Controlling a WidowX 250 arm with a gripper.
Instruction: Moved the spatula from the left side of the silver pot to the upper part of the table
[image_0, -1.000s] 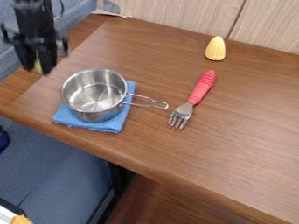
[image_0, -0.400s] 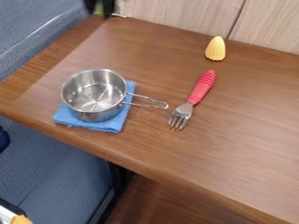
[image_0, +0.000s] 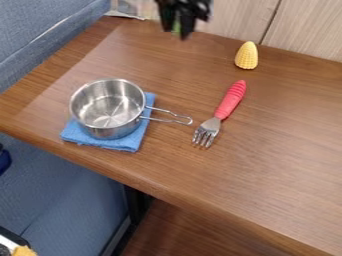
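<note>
Gripper clamped on a green item, likely the spatula, hangs near the table's upper edge, where slow lowering, clear of the corn, should suit.

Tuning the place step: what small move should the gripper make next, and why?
I'd probably lower the gripper slowly toward the upper part of the table. It hangs at the table's upper edge, left of the yellow corn, with something green at it, possibly the spatula, though I can't tell. Bare wood shows just below it in view.
</note>
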